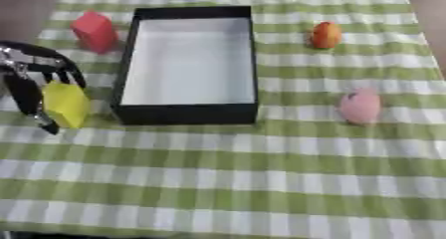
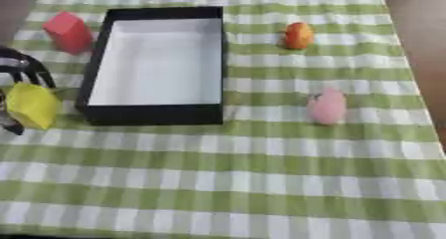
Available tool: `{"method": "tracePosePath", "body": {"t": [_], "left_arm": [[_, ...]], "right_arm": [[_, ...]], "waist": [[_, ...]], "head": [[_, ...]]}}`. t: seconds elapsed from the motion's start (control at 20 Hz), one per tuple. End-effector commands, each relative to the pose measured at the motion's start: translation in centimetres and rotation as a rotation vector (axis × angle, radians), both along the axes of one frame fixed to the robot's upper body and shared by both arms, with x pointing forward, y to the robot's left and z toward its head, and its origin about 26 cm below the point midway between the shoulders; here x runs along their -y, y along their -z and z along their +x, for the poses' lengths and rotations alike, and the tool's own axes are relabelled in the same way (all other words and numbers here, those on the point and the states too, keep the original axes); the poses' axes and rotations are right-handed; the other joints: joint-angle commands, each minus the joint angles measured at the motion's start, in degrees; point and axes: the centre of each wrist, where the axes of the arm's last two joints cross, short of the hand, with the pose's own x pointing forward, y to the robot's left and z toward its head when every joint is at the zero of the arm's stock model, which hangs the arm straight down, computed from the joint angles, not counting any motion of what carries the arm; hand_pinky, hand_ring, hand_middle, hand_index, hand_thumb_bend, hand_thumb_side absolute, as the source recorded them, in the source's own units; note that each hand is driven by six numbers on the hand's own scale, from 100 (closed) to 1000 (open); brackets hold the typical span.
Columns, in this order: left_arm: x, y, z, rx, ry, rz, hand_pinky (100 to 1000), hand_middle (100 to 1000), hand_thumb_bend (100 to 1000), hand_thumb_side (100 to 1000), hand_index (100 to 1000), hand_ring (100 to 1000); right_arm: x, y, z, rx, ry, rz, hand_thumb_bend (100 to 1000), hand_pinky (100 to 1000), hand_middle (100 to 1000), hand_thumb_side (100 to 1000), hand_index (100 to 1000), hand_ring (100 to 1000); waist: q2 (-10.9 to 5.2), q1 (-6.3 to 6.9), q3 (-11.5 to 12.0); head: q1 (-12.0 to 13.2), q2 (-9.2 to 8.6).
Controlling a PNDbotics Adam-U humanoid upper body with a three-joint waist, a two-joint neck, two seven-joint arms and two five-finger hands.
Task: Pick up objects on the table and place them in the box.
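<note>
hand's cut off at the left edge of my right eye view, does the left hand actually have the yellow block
Observer: The left eye view shows more of the left hand. Dark fingers curl over the top of the yellow block and another runs down its left side.
Operator: is the rest of the hand clear of the red block
Observer: Yes. The red block stands apart, up and to the right of the hand, with checked cloth showing between them.
</note>
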Motion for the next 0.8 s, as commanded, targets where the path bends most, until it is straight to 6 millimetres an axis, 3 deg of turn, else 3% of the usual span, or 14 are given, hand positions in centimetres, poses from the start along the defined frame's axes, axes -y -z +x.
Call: {"method": "tracePosePath", "body": {"t": [0.05,0.4,0.8], "left_arm": [[-0.55,-0.8,0.08,0.022,-0.011,0.026,787,821,725,100,844,822],[-0.71,-0.37,0.12,0.034,-0.018,0.066,741,773,698,100,833,756],[-0.26,-1.05,-0.14,0.161,0.0,0.082,648,674,647,100,763,650]], "right_arm": [[0.38,-1.02,-0.11,0.027,0.011,-0.011,100,754,750,741,890,690],[0.44,-0.9,-0.12,0.022,0.011,-0.008,100,753,749,747,890,689],[0.44,-0.86,-0.11,0.02,0.009,-0.008,100,753,748,754,887,688]], "waist": [[0.12,-0.79,0.0],[0.19,-0.84,0.0],[0.19,-0.87,0.1]], "head": [[0.3,-0.1],[0.3,-0.1],[0.4,-0.1]]}}
